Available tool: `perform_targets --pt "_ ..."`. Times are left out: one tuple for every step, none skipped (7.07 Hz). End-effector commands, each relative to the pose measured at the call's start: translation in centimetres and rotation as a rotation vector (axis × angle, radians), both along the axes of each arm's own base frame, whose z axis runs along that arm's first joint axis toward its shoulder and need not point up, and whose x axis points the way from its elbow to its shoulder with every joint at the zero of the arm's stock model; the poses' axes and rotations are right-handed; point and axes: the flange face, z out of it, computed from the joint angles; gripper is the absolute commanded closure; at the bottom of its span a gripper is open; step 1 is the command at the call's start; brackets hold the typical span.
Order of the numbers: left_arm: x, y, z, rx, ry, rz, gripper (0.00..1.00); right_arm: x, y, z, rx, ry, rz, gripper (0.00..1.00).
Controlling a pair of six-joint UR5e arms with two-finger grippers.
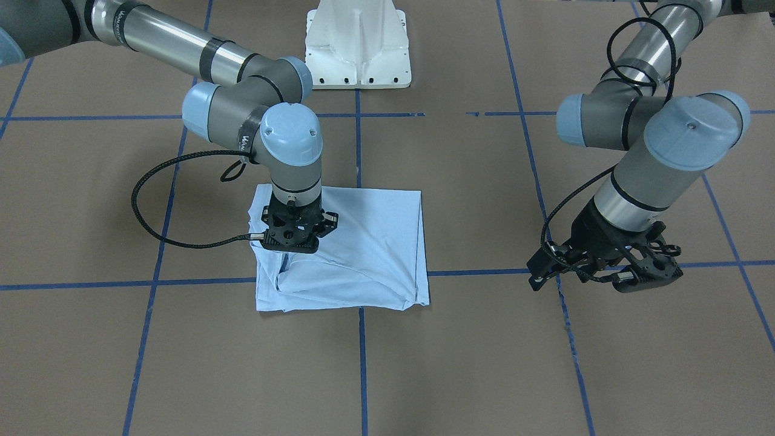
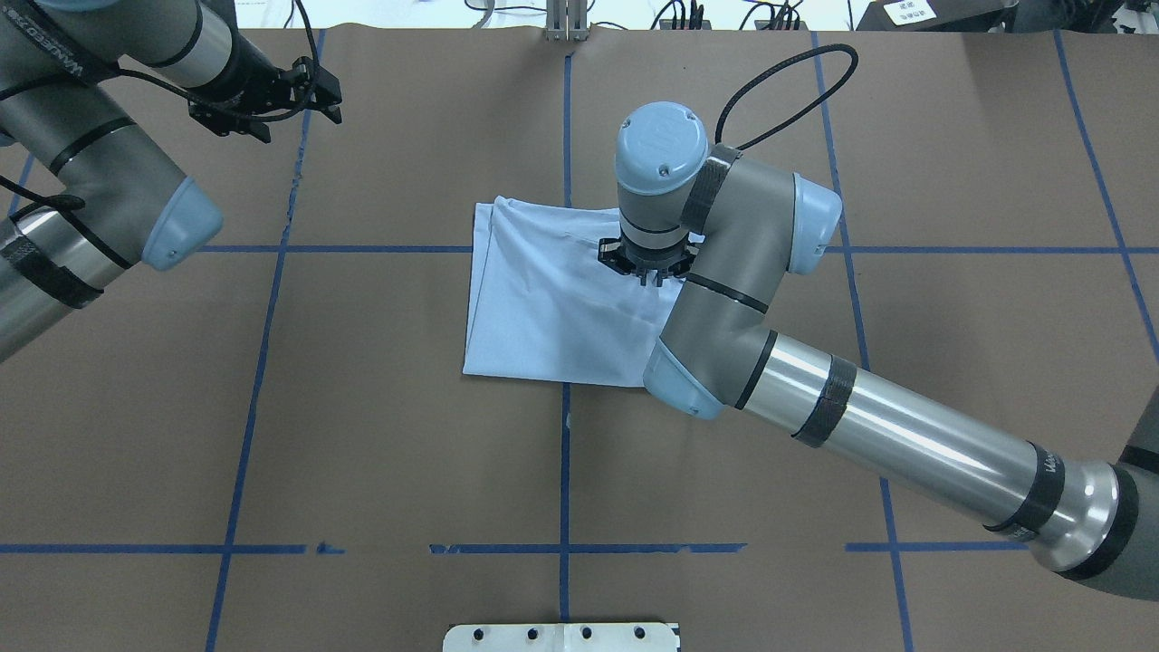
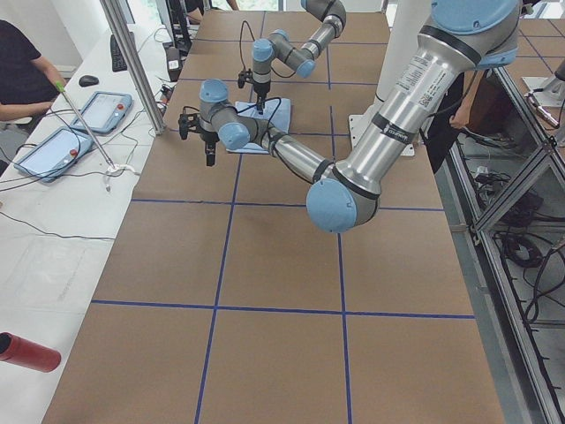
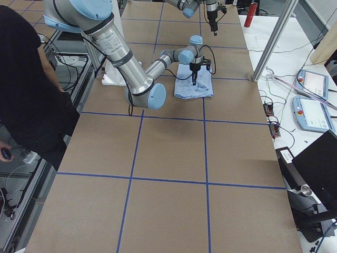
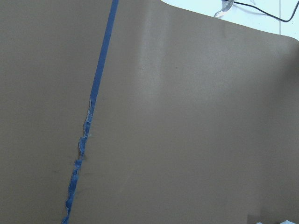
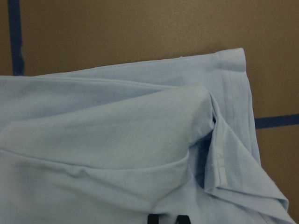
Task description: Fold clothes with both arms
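The light blue T-shirt lies folded into a rough rectangle near the middle of the brown table, with creases running toward its corner under my right gripper. It also shows in the overhead view and fills the right wrist view, hem and a raised fold showing. My right gripper points straight down onto the shirt's edge; its fingertips sit close together on the fabric. My left gripper hangs open and empty above bare table, well away from the shirt. Print and collar are hidden.
The white pedestal base stands at the robot's edge of the table. Blue tape lines grid the brown surface. A side table with tablets and a red bottle runs along the operators' side. A person in black stands near the table's right end.
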Motion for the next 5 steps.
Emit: perform_targets --pt "0.1 0.0 0.4 0.000 -0.002 0.003 0.00 0.0 -0.2 0.1 -0.001 0.004 0.001 0.75" --pt "0.3 0.0 0.5 0.001 -0.004 0.004 0.00 0.0 -0.2 0.0 -0.001 0.001 0.000 0.82" --pt "0.3 0.0 0.5 0.000 -0.003 0.006 0.00 0.0 -0.2 0.0 0.000 0.001 -0.002 1.00" --pt "0.3 -0.1 0.6 -0.001 -0.005 0.004 0.00 0.0 -0.5 0.4 0.001 0.010 -0.004 1.00" --pt "0.4 0.0 0.4 0.002 -0.003 0.006 0.00 0.5 -1.6 1.0 -0.001 0.022 0.005 1.00"
